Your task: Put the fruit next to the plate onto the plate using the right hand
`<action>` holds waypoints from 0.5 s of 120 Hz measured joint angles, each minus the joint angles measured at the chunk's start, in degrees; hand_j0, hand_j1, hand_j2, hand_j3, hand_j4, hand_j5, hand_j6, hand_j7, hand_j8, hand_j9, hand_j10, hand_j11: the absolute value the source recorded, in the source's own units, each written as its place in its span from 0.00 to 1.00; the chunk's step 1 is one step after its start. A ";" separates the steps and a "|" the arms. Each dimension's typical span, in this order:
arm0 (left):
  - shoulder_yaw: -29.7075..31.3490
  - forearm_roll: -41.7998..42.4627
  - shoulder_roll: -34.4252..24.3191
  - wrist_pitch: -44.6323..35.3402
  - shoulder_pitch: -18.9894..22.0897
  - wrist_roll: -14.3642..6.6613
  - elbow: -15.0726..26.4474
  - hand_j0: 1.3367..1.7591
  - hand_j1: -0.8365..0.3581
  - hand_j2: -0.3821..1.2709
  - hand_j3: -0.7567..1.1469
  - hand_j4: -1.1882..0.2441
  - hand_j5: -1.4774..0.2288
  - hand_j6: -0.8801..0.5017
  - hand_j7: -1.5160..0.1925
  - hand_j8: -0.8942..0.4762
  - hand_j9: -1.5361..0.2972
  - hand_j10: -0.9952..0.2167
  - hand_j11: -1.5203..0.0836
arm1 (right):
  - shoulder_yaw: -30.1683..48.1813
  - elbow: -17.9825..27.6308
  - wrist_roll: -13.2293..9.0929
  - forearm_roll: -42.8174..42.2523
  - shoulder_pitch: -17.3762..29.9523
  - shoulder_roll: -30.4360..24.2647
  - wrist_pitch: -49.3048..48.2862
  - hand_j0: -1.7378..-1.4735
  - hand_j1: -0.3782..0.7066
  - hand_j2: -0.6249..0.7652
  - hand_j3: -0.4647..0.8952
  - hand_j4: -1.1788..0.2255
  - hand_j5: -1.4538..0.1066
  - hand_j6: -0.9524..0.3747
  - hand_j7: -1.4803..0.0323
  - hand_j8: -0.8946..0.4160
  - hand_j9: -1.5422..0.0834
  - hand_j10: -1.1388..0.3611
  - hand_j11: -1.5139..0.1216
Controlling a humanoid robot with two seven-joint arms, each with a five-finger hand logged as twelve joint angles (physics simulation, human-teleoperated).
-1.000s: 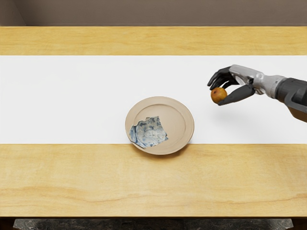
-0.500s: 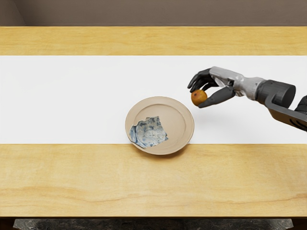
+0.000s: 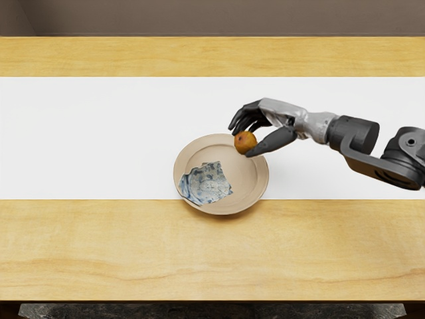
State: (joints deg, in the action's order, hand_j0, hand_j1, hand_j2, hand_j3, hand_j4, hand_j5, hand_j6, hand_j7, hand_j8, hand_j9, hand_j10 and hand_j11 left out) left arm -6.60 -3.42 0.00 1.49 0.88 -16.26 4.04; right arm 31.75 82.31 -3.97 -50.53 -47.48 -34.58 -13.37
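A long desk [image 3: 212,252] of light, grained wood is seen from above at a slant, and it fills nearly the whole view. A broad white strip [image 3: 99,139] is laid across its middle from the left edge to the right edge, with bare wood left in bands behind it and in front of it. The right arm [image 3: 362,143], built of grey and dark segments, is brought in from the right edge and stretched leftward above the white strip. A round, tan, shallow plate [image 3: 257,181] is set near the middle of the desk, mostly on the white strip, with its near rim reaching just over the front band of wood. An irregular blue-and-white patch [image 3: 206,183] is shown on the left and near part of the plate's inner surface. The dark right hand [image 3: 264,123] is held above the far right part of the plate's rim, with the fingers [image 3: 242,120] curled downward and the thumb [image 3: 271,141] stretched out beneath them. A small, round, orange-red fruit [image 3: 245,141] is pinched between thumb and fingertips. The fruit is placed just inside the plate's far right rim as seen from the head view, well apart from the blue-and-white patch. Whether the fruit is touching the plate or is held clear above it cannot be told.
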 joint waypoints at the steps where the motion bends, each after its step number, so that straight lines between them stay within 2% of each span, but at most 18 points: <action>1: 0.00 0.00 0.00 0.00 0.00 0.00 0.00 0.76 0.99 0.23 0.40 0.83 0.87 0.64 0.89 0.65 0.84 0.82 0.95 | -0.04 0.02 -0.01 0.00 0.03 0.12 0.00 0.31 0.60 0.52 0.34 0.43 0.44 0.29 0.48 0.33 0.48 0.43 0.47; 43: 0.00 -0.01 0.00 0.00 0.05 0.00 0.00 0.76 0.99 0.23 0.40 0.83 0.87 0.64 0.89 0.65 0.84 0.82 0.95 | -3.14 0.21 0.01 -0.06 1.17 3.50 0.03 0.30 0.59 0.50 0.34 0.44 0.46 0.29 0.49 0.33 0.50 0.43 0.48; 60: 0.00 0.00 0.00 0.00 0.02 0.00 0.00 0.76 0.99 0.23 0.40 0.83 0.87 0.64 0.89 0.65 0.84 0.82 0.95 | -3.25 0.14 0.01 -0.02 1.23 4.21 0.66 0.30 0.36 0.47 0.34 0.61 0.66 0.47 0.70 0.47 0.69 0.56 0.67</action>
State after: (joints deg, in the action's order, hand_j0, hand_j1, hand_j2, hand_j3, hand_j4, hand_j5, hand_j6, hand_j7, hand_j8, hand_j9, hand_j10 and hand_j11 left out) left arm -6.60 -3.42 0.00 1.49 0.90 -16.26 4.04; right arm 28.50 82.45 -3.96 -50.55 -46.25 -30.38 -12.72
